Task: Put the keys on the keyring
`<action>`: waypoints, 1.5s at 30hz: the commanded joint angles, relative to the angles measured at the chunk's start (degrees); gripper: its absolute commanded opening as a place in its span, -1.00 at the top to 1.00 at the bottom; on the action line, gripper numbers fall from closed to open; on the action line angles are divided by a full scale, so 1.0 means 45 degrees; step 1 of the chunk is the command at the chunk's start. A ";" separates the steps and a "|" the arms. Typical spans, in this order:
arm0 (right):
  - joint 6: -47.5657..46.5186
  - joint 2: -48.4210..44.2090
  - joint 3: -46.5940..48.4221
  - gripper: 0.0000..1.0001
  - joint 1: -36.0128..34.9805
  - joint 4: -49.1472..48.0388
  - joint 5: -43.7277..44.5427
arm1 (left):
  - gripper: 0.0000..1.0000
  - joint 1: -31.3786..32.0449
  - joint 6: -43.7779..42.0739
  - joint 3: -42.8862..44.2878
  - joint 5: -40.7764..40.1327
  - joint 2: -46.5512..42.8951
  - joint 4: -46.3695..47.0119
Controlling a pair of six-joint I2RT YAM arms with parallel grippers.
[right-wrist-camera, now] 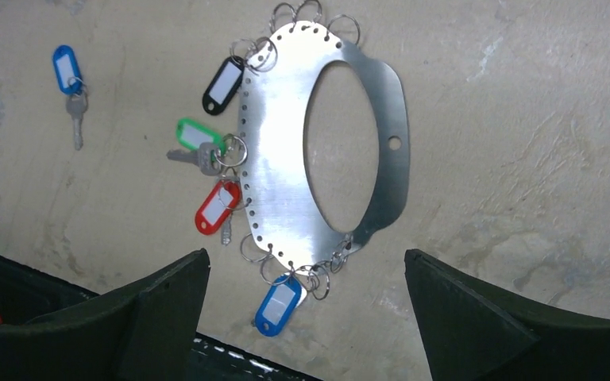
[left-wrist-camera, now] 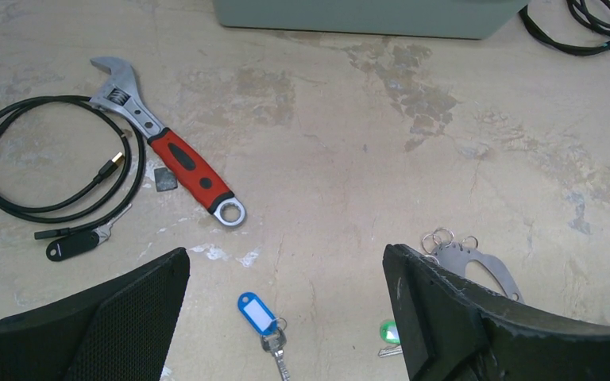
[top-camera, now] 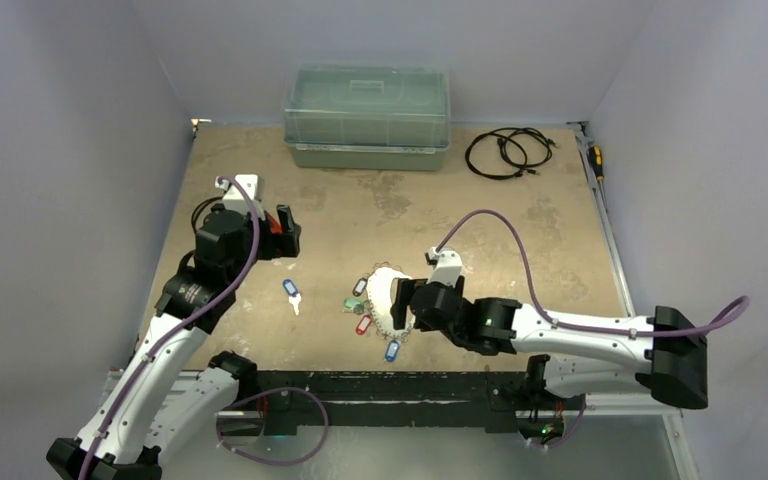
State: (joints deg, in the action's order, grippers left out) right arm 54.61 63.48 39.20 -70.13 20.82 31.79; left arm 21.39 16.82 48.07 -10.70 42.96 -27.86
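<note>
Black, rough-textured right gripper (right-wrist-camera: 306, 258) gapes empty above the flat oval brushed-steel keyring (right-wrist-camera: 274, 159); left gripper (left-wrist-camera: 286, 252), equally wide and empty, half hides it; one blue-tagged silver key (left-wrist-camera: 258, 313) lies apart.

White arms (top-camera: 150, 365) — black joints (top-camera: 222, 240), purple cables (top-camera: 480, 213).

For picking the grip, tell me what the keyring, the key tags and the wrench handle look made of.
Keyring: flat sheet metal, likely steel, brushed; fine grain lines and a dull sheen.
Key tags: glossy coloured plastic with white paper-like inserts.
Wrench handle: probably rubber or soft plastic, red and black, matte; its head is bare grey metal.
</note>
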 commanded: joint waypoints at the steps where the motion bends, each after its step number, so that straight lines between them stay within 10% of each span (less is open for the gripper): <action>1: 0.1207 0.0745 -0.0034 -0.89 -0.0021 0.0528 -0.0358 | -0.83 -0.0065 -0.0180 -0.0025 -0.0150 -0.0233 0.0357; 13: 0.1385 0.2334 -0.0409 -0.14 -0.0024 -0.0677 -0.0931 | -0.82 -0.0065 -0.0202 -0.0009 -0.0210 -0.0019 0.0351; 45: 0.1130 0.3917 0.0024 0.73 -0.0038 -0.0683 -0.0219 | -0.82 -0.0065 -0.0200 -0.0037 -0.0083 -0.0054 0.0360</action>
State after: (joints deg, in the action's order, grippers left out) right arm 59.31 80.62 37.56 -70.13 17.76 28.08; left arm 21.39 16.82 47.99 -10.94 43.13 -27.90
